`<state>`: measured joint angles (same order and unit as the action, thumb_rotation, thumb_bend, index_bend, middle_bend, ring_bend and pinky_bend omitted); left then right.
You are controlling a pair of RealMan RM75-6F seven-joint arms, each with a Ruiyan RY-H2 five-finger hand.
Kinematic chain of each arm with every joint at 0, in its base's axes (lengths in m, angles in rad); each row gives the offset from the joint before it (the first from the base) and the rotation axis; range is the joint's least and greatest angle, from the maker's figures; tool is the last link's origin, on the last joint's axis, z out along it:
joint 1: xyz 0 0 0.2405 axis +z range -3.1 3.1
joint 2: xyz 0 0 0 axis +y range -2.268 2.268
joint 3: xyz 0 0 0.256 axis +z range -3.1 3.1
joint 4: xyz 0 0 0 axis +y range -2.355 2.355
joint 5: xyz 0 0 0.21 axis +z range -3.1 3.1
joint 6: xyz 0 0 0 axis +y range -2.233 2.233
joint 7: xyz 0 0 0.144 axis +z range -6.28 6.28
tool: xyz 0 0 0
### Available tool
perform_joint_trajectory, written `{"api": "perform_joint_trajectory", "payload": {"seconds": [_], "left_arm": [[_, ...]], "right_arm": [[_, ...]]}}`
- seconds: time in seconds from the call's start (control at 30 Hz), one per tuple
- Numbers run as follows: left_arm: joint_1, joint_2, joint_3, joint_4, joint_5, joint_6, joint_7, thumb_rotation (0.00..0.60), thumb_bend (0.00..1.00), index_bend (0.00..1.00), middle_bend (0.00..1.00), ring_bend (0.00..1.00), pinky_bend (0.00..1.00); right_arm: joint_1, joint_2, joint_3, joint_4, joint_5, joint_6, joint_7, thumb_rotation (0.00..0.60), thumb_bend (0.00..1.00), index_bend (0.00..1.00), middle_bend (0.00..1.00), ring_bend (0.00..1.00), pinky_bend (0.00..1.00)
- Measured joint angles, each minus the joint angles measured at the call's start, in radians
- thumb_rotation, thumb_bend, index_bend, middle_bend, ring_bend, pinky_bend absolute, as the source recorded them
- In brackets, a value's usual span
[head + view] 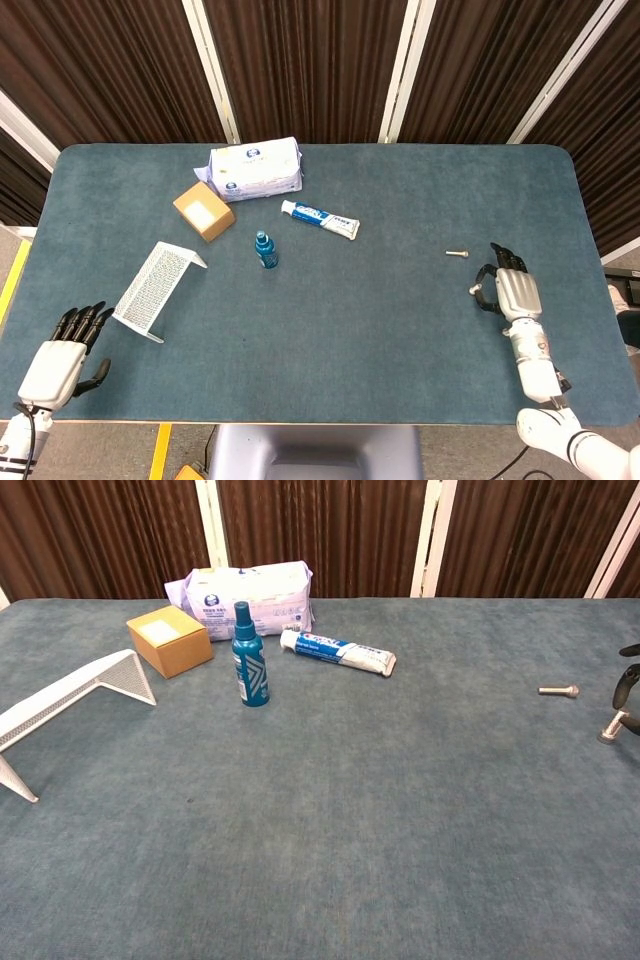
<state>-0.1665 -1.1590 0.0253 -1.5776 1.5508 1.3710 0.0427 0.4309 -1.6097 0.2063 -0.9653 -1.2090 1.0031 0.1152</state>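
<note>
While the blue counter [400, 200] is carrying everything, a white wipes pack [256, 168] is lying at its far left, with a mesh rack [156, 289] sitting tilted nearer on the left. A tan box [203, 211] is resting just near-left of the pack. A toothpaste tube [319, 219] is lying to the right of the box, and a blue bottle [265, 249] is standing upright just near it. The left hand [62, 361] is hovering at the near left corner, fingers apart, holding nothing. The right hand [513, 293] is lying on the right side, fingers loosely curved around a small bolt. Another small bolt [457, 254] is lying just left and slightly beyond the right hand, not touching it.
</note>
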Motion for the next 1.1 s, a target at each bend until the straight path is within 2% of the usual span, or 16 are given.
{"api": "perform_joint_trajectory", "payload": {"seconds": [0.37, 0.63, 0.77, 0.9, 1.1], "left_arm": [[0.001, 0.004, 0.001, -0.001, 0.000, 0.001, -0.007, 0.600, 0.46, 0.00, 0.00, 0.00, 0.04], [-0.001, 0.002, -0.001, 0.000, -0.007, -0.005, -0.006, 0.600, 0.46, 0.00, 0.00, 0.00, 0.04], [-0.004, -0.001, -0.003, 0.001, -0.012, -0.011, -0.001, 0.600, 0.46, 0.00, 0.00, 0.00, 0.04], [-0.009, -0.005, -0.004, 0.006, -0.022, -0.026, 0.006, 0.600, 0.46, 0.00, 0.00, 0.00, 0.04], [-0.019, -0.017, -0.010, 0.022, -0.039, -0.047, 0.011, 0.600, 0.46, 0.00, 0.00, 0.00, 0.04]], "right_arm": [[-0.008, 0.021, 0.001, -0.023, -0.009, 0.028, -0.016, 0.600, 0.46, 0.53, 0.14, 0.03, 0.21], [0.018, 0.084, 0.036, -0.085, 0.000, 0.034, -0.080, 0.600, 0.46, 0.52, 0.14, 0.03, 0.21], [0.053, 0.107, 0.056, -0.110, 0.022, 0.025, -0.205, 0.600, 0.46, 0.53, 0.14, 0.03, 0.21], [0.111, 0.113, 0.072, -0.120, 0.063, -0.004, -0.395, 0.600, 0.46, 0.56, 0.14, 0.03, 0.20], [0.221, 0.055, 0.071, -0.051, 0.130, -0.066, -0.659, 0.600, 0.46, 0.56, 0.14, 0.02, 0.19]]}}
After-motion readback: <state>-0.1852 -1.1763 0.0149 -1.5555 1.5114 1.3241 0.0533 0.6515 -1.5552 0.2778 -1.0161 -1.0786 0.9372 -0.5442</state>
